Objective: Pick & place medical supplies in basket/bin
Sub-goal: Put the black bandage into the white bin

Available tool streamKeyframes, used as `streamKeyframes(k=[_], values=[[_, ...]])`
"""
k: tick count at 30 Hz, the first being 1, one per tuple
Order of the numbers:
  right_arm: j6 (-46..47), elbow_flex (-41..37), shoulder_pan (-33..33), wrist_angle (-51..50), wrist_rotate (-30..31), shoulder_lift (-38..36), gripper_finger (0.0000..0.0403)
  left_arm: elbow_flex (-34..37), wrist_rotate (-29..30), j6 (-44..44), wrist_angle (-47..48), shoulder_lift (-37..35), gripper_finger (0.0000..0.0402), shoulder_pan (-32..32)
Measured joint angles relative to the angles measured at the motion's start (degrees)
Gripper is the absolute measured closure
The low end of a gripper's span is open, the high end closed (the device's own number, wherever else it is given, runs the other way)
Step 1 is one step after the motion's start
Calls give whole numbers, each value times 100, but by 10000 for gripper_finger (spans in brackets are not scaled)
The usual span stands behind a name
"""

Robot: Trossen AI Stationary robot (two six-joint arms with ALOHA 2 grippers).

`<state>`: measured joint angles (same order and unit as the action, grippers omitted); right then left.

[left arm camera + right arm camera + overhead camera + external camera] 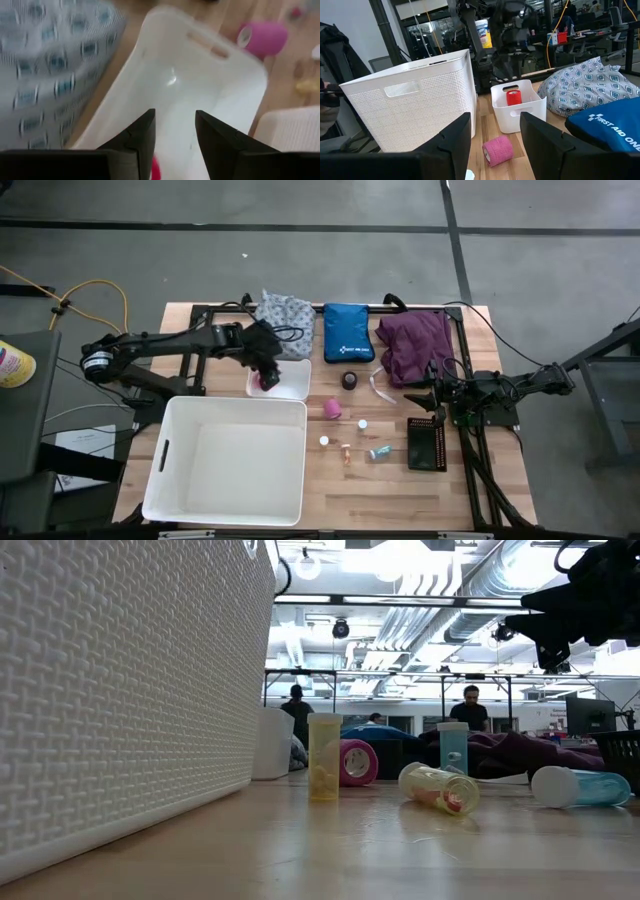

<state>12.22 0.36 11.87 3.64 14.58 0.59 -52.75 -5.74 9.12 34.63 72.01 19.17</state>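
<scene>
**Left tool over small bin; supplies mostly on tabletop**

The left tool [266, 372] hangs directly above the small white bin [296, 385], fingers [142, 135] parted narrowly with nothing gripped between them. A red-pink roll [513, 97] sits inside that bin, just beneath the tool. The grey-white patterned cloth [283, 310] lies just behind the tool, touching the bin's far edge. The large white basket [228, 461] stands on the near side of the tool, empty as seen from above.

The right tool [428, 393] waits at the tabletop's [390, 490] right side, fingers [450, 140] partly open, holding nothing. The purple cloth [415, 345] lies just behind it, and a black perforated tray [426, 444] just in front.

Between the 2 tools lie a pink tape roll [331, 410], a black tape roll [349, 381] and several small vials [346, 452], all apart from either tool. The blue pouch [347, 332] rests between the 2 cloths.

People [471, 708] stand in the room beyond.
</scene>
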Motion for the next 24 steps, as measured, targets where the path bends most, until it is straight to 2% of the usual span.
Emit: streamKeyframes(k=[7, 15, 24], values=[[-1, 0, 1, 0, -1, 1, 245, -5, 90, -84, -1162, 242, 269, -161], [1, 0, 1, -2, -1, 1, 245, -118, 59, -185, -2007, 575, 269, -178], [-1, 0, 1, 0, 1, 1, 245, -229, 46, -199, -2240, 765, 269, -178]])
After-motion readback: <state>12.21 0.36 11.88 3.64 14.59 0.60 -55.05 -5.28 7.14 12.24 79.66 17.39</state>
